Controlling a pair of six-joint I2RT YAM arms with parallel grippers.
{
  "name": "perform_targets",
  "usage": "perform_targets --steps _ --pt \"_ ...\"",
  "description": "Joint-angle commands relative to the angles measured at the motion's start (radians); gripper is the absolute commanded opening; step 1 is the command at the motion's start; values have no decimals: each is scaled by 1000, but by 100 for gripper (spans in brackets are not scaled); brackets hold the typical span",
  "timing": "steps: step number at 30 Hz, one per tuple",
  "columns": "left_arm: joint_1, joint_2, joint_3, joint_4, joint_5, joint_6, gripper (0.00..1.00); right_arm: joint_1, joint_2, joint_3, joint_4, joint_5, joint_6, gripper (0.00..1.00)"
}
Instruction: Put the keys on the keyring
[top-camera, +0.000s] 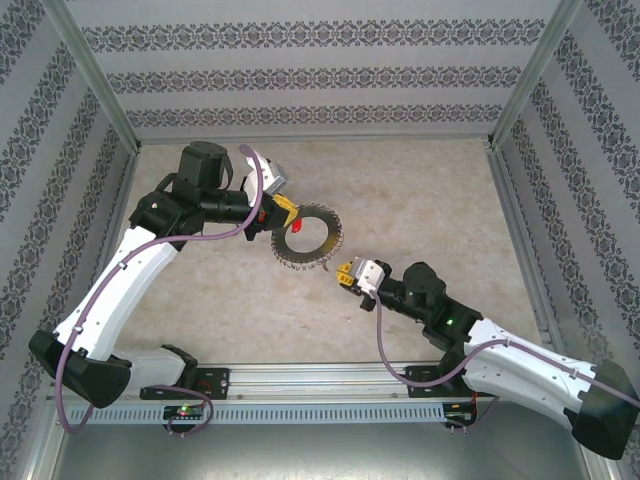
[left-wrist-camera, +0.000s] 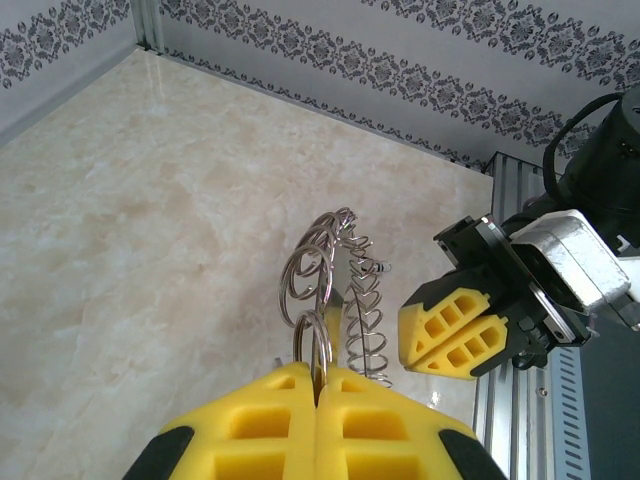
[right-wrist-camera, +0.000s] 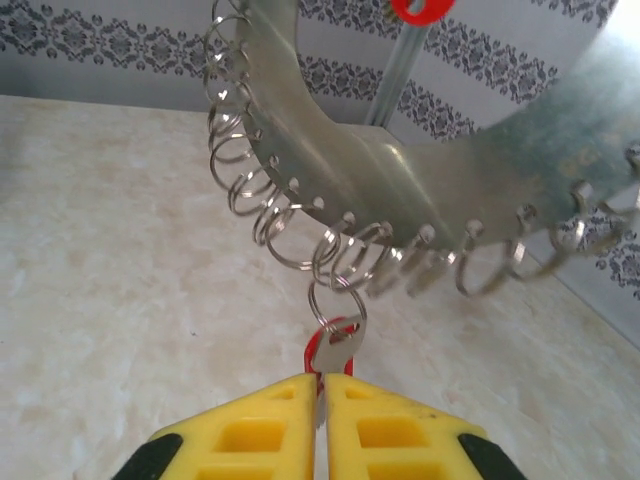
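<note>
R hand (top-camera: 347, 272), nearly shut by red key (right-wrist-camera: 335, 345), sat at 5 o'clock of keyring (top-camera: 325, 247), key axis aimed at its loops (right-wrist-camera: 290, 245); L hand (top-camera: 285, 212) clamped its 10 o'clock rim.

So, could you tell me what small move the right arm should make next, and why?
Probably ease the red-headed key round the wire loop, rotating it slightly. The right gripper is nearly shut by the key at that loop under the keyring, which the left gripper holds up by its edge. Whether the key is fully threaded is unclear.
</note>
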Motion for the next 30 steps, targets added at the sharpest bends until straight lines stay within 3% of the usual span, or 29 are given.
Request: perform_targets --steps 1,15,30 --pt "11 -37 3 19 17 7 0 18 24 39 77 1 -23 11" --pt "10 -58 -26 61 14 -26 0 52 148 90 162 34 -76 13" --pt "10 -71 -42 79 8 -37 0 57 157 61 150 125 -48 17"
